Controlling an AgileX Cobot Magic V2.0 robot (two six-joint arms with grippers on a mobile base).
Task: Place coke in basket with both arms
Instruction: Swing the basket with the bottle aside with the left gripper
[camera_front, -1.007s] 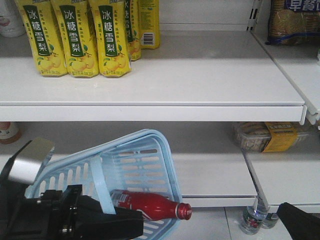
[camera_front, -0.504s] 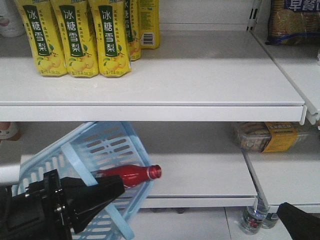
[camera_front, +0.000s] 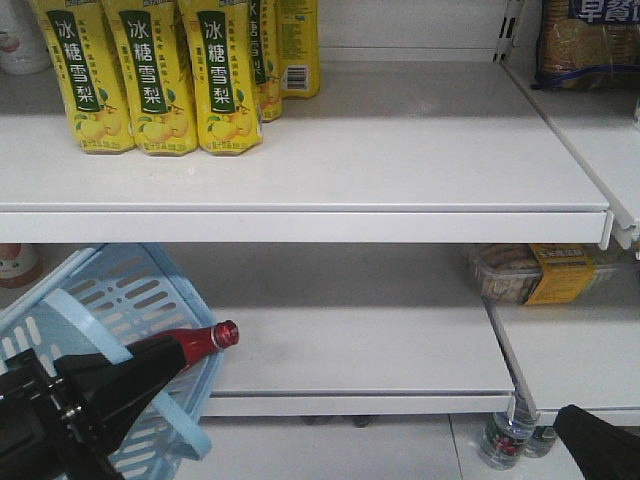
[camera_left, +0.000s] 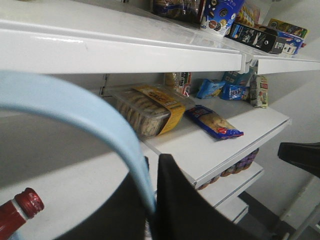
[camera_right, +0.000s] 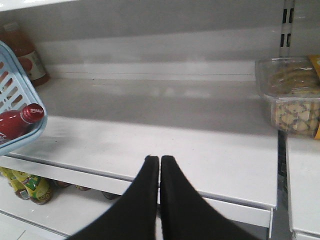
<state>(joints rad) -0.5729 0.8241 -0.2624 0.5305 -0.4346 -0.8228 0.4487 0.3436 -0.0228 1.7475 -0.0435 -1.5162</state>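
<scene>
At the lower left of the front view, the basket (camera_front: 120, 300) hangs tilted in front of the lower shelf (camera_front: 380, 350), carried by the left pincer (camera_left: 152, 200). In the left wrist view its two black fingers are pressed together around the basket's light blue handle (camera_left: 95, 115), so it is clamped on that strap. The coke (camera_front: 185, 345) already lies inside the basket, on its side, its long axis running low-left to upper-right, with the red cap poking over the rim toward the shelf.

The right pincer (camera_right: 160, 165) has its fingers closed against each other with nothing between them. In its own view it points at the bare lower shelf, with the basket and coke well off to its left. The left arm is therefore the one at the basket; the right stands apart from it. Judging by this, the placing looks done, and what remains turns on keeping the tilted basket from tipping the bottle out capwards.

Most of the basket is cut off by the frame edge and the left arm in the front view, so the bottle's base and how it rests against the slotted wall cannot be made out. Only a dark corner of the right arm shows there.
</scene>
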